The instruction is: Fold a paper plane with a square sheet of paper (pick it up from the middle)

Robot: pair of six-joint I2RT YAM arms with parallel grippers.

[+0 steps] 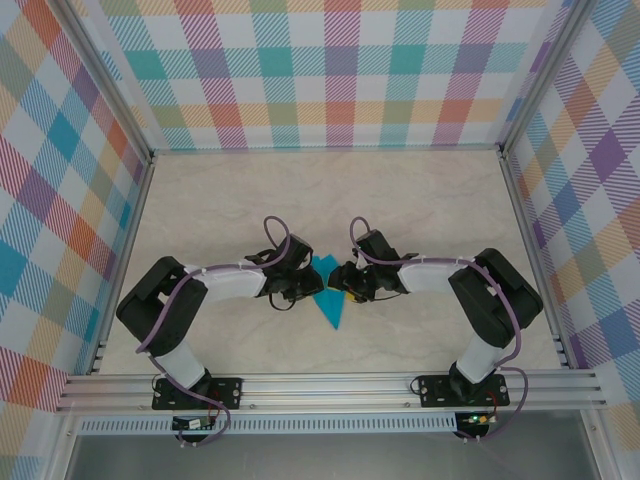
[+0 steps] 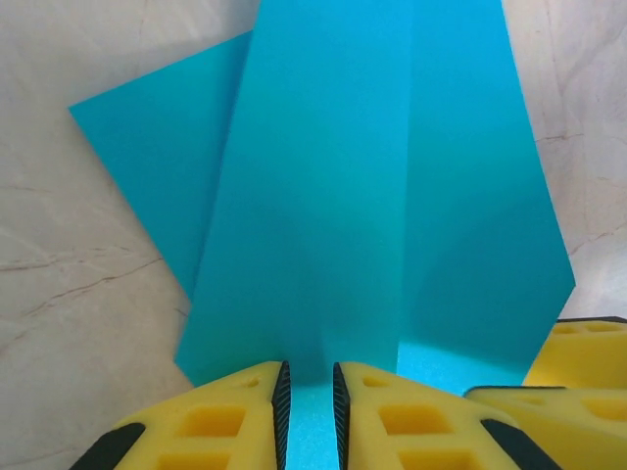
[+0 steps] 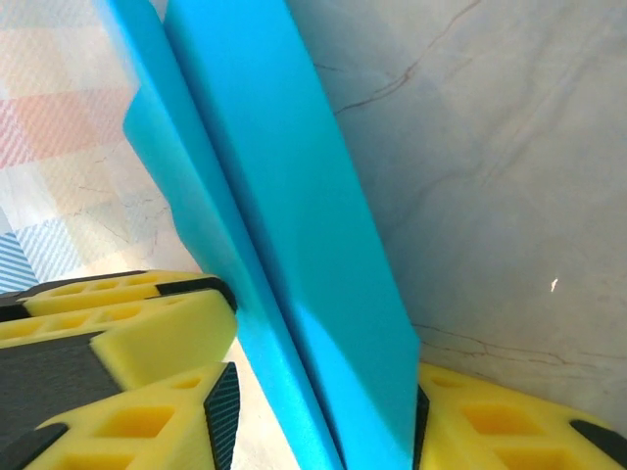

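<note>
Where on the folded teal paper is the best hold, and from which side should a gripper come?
Probably the edge of the paper near its long fold, approached edge-on along that fold: layers stack there, so narrow jaws get something stiff, while the outer flap is a single floppy sheet. The right gripper straddles the fold with wider jaws.

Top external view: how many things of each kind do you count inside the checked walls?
Folded teal-blue paper sheet: 1
Black-and-white robot arms: 2
Total: 3
</note>
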